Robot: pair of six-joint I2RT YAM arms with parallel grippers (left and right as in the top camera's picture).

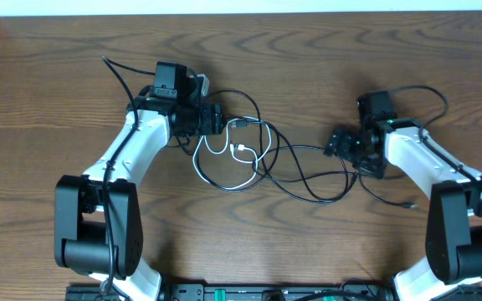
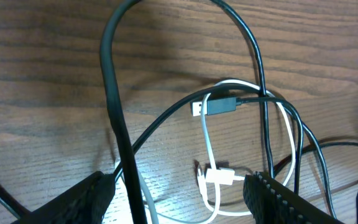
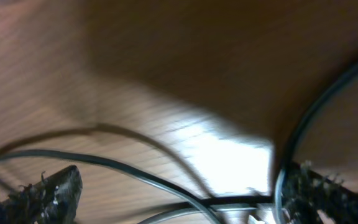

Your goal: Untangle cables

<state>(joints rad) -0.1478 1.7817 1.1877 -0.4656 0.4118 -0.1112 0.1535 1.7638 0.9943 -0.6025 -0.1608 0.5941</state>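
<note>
Your left fingers (image 2: 272,202) hang spread over tangled black cables (image 2: 258,62) and 1 white cable (image 2: 207,143), midway between the bench's (image 2: 42,74) side edges; your right fingers (image 3: 48,193) are spread, pinching nothing.

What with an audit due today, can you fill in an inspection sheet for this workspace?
Surface: wooden table, plain wood grain.
Job's things: black cables and white cable looped together mid-table, tangled.
Clutter: nothing seen.
End effectors: left end effector open over the tangle; right end effector open, black cords crossing between its fingers.
Cables: thicker arm wires at both wrists.
Surroundings: white strip along the far edge.
</note>
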